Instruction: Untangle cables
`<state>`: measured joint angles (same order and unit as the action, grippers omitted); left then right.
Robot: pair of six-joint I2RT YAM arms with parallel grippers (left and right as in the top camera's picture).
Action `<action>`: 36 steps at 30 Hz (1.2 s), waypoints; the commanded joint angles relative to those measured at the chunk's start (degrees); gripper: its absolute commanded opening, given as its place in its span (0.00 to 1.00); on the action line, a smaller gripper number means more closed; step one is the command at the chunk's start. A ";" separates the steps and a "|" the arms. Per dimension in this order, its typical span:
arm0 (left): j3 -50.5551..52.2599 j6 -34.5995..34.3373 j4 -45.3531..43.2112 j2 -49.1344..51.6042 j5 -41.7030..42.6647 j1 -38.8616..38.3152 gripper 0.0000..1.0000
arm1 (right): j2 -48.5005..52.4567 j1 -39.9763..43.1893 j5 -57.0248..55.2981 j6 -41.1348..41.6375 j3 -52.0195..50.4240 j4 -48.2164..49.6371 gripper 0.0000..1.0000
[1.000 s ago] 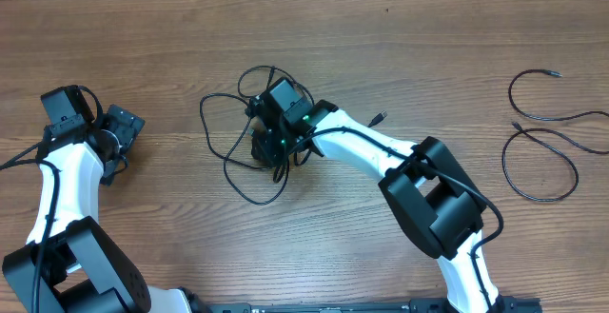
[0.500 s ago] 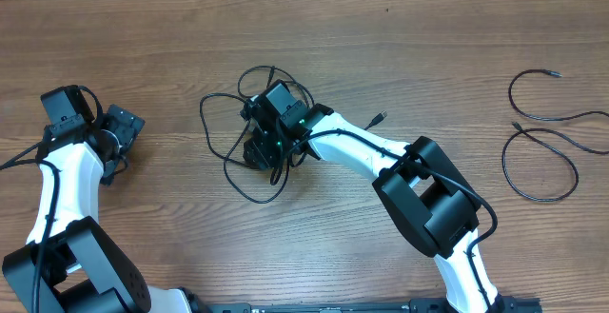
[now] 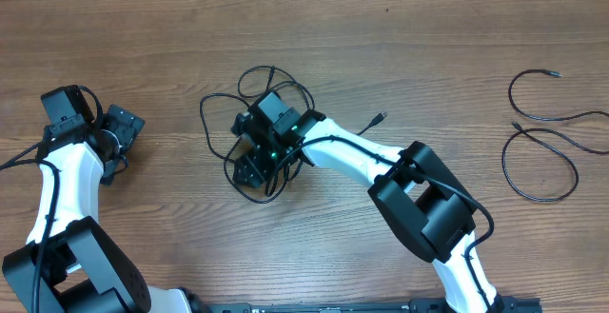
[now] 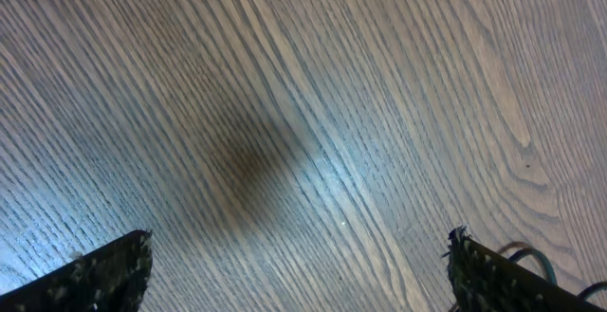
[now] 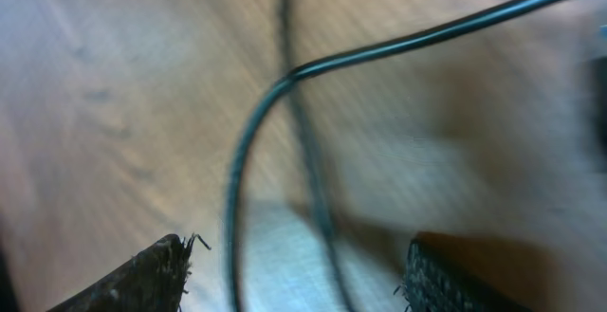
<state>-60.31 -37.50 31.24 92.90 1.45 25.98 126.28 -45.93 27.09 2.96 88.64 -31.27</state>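
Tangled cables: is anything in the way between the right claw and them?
Nothing visible is. The right gripper sits right over the tangled cables, jaws apart. The wrist view shows thin strands running between its fingers, with only the wooden table beneath.

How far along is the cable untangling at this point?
Done: two loose cables lie apart on the right of the table. In hand: the right claw is over the tangle mid-table, jaws apart with a strand running between them, nothing clamped. Left: that tangle is knotted, several loops crossing; the left claw hangs open at the far left.
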 commanded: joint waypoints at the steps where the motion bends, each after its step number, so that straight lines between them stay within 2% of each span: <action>1: -0.83 -0.39 -0.17 -0.02 -0.39 0.24 0.99 | 1.16 -2.25 3.02 -3.72 -0.52 -0.55 0.72; 5: -0.83 -0.39 -0.11 -0.02 -0.39 0.24 1.00 | 1.16 -4.37 2.25 -8.02 -0.52 -0.59 0.72; 9: -0.83 -0.39 -0.13 -0.02 -0.39 0.26 1.00 | 1.16 -6.71 -4.20 -8.02 -0.52 -0.57 0.71; 14: -0.83 -0.39 -0.04 -0.02 -0.39 0.26 1.00 | 1.16 -9.33 -9.73 -9.49 -0.52 -0.52 0.55; 22: -0.83 -0.37 0.04 -0.02 -0.39 0.26 1.00 | 1.27 -11.69 -20.76 -9.46 -0.52 0.33 0.34; 31: -0.83 -0.37 0.02 -0.02 -0.42 0.26 0.99 | 1.51 -12.09 -21.90 -9.46 -0.52 0.52 0.06; 36: -0.83 -0.37 0.02 -0.02 -0.42 0.26 0.99 | 1.42 -12.17 -18.86 -9.46 -0.50 0.33 0.04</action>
<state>-60.31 -37.50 31.27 92.90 1.45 25.98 126.28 -57.84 6.85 -6.26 88.66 -30.52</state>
